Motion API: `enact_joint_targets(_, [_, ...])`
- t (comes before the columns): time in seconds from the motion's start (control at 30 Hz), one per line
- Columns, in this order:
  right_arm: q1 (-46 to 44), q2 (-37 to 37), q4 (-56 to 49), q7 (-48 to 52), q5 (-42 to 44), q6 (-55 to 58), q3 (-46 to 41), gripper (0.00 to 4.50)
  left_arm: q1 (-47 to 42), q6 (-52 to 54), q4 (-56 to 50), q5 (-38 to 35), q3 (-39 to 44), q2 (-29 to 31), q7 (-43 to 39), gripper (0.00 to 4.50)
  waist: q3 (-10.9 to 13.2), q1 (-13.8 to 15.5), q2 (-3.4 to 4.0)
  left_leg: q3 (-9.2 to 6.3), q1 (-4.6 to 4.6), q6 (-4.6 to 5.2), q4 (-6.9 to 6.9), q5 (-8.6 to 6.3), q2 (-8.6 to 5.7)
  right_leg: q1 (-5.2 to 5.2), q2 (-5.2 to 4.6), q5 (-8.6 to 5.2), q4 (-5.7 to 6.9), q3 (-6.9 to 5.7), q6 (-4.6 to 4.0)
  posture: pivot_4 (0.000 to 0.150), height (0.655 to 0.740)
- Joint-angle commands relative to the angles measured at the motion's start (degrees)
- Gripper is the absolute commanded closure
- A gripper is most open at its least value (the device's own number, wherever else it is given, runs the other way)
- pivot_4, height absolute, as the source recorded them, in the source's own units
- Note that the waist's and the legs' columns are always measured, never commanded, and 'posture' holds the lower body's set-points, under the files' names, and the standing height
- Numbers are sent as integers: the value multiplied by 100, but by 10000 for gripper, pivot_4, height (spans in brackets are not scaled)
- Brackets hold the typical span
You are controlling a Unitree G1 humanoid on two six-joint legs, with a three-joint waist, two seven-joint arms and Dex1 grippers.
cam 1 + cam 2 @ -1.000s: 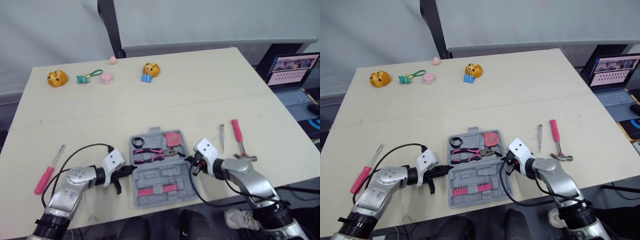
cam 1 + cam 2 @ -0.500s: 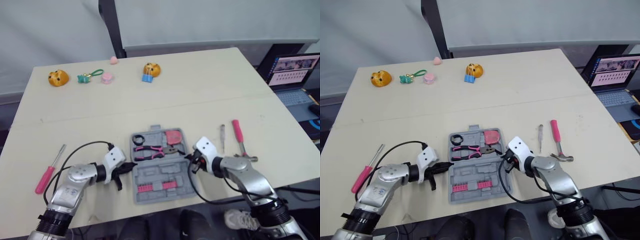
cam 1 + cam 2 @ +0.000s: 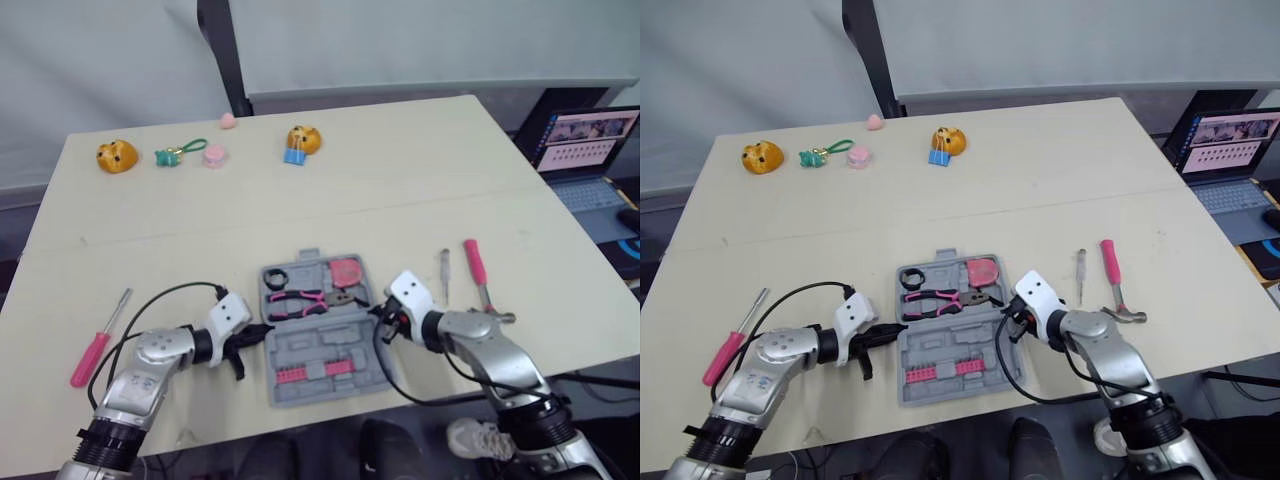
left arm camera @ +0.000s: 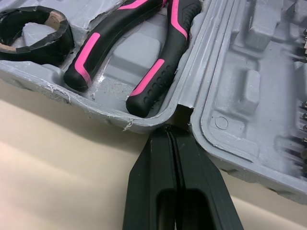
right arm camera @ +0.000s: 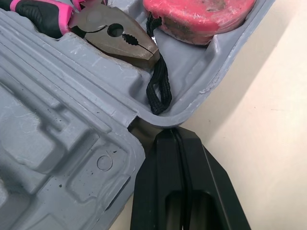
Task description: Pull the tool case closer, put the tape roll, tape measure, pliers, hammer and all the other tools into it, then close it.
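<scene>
The pale counter (image 3: 400,170) carries everything. A laptop (image 3: 585,150) sits open off its edge at 2 o'clock.

The grey tool case (image 3: 310,350) lies open and flat at the near middle of the counter, its two halves hinged across the middle.

The left gripper (image 3: 255,335) is at 9 o'clock of the case. Its black fingers (image 4: 153,163) are pressed together with no gap, and the tips are at the hinge notch in the case's side wall. The right gripper (image 3: 383,318) is at 3 o'clock of the case. It is likewise pinched closed on nothing, with its tips at the hinge notch on that side.

A hammer (image 3: 481,288) with a pink handle lies on the counter at 3 o'clock, outside the case. A pink-handled screwdriver (image 3: 98,340) lies well apart at 9 o'clock, beyond the left arm.

In the far half of the case:
- The pink-and-black pliers (image 3: 305,301) lie across the middle.
- The pink tape measure (image 3: 348,273) sits at 1 o'clock of them, its black strap beside the pliers' nose.
- The black tape roll (image 3: 277,281) sits at 11 o'clock of them.

A slim small screwdriver (image 3: 445,272) lies between the case and the hammer. A row of pink bits (image 3: 308,375) sits in the near half.
</scene>
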Motion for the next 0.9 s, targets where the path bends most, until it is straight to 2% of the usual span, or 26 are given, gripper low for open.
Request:
enact_joint_targets(0.03, [-86,104,-49,-45,22,-115,6,45000,-81,-88,-33,16,-1,-52,60,44877,0,0,0,0,0,0,0,1,0,0,0,0,1,0,0,1500,7155])
enact_joint_targets(0.9, [-120,137,-14,20,0,-142,32,45000,-121,-118,55,25,65,-31,169,44877,1,-4,1,-4,1,-2,-1,4,1,-1,-1,0,4,-1,-1,1500,7155])
